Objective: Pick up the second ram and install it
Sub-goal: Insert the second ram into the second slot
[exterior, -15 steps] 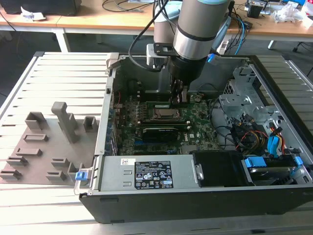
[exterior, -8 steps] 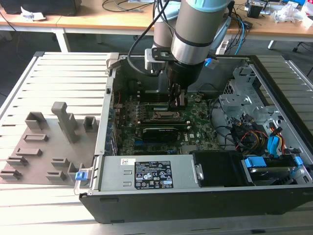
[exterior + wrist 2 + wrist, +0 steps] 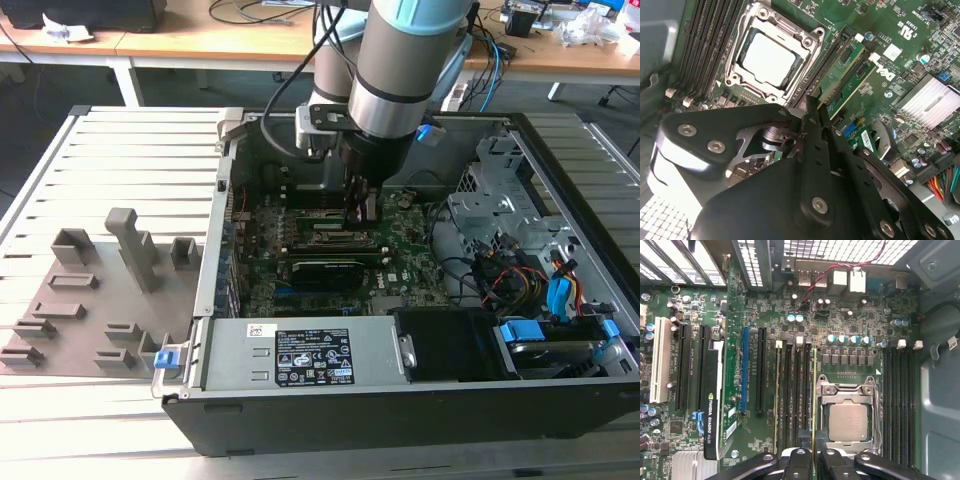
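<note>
Green circuit board edge-on, the second ram stands pinched between the closed black fingers of the gripper, lowered over a memory slot just beside the CPU socket in the first wrist view. Another stick already sits in a neighbouring slot. In the exterior view the gripper reaches into the open computer case; its labels I leave unread.

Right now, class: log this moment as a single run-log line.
gripper: shut on second ram | place: memory slot beside CPU socket | first ram: seated | case: open
</note>
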`<state>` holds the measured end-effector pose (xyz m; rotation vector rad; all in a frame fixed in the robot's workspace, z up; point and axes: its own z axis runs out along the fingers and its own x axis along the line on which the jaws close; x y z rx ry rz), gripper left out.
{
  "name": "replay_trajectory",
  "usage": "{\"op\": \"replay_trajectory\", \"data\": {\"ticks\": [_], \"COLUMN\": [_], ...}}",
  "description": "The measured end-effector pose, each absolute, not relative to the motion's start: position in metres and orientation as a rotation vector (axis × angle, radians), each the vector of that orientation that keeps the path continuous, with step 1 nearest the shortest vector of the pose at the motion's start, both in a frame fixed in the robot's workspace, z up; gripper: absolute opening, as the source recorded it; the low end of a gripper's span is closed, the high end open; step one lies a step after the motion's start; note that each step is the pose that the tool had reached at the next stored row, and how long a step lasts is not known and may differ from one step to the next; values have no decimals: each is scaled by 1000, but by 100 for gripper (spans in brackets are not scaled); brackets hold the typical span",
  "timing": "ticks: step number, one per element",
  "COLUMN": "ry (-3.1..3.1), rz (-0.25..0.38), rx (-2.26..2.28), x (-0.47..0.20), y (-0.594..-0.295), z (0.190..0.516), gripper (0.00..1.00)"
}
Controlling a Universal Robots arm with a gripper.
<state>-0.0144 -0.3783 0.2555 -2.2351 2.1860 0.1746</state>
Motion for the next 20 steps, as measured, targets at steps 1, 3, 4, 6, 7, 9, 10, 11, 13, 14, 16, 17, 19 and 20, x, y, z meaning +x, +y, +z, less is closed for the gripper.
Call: {"op": "replay_trajectory", "data": {"ticks": [1, 3, 4, 6, 7, 9, 10, 11, 13, 14, 16, 17, 19, 20], "ry": [2186, 2186, 2186, 2186, 2186, 2186, 2186, 2186, 2186, 2186, 2186, 2186, 2186, 2186], "rz": [175, 175, 175, 174, 175, 174, 174, 175, 175, 175, 175, 174, 174, 174], "rx": [-2235, -2235, -2235, -2235, -2235, -2235, -2235, -2235, -2235, -2235, -2235, -2235, -2235, -2235], "x": [-15, -15, -16, -17, -17, -20, -21, -21, -22, -22, -22, -22, -22, -22], "y": [-379, -381, -381, -382, -382, -384, -384, -385, -387, -387, -387, -387, -387, -387], "z": [254, 253, 252, 251, 250, 246, 245, 244, 241, 239, 234, 232, 230, 229], "gripper": [14, 14, 14, 14, 14, 14, 14, 14, 14, 14, 14, 14, 14, 14]}}
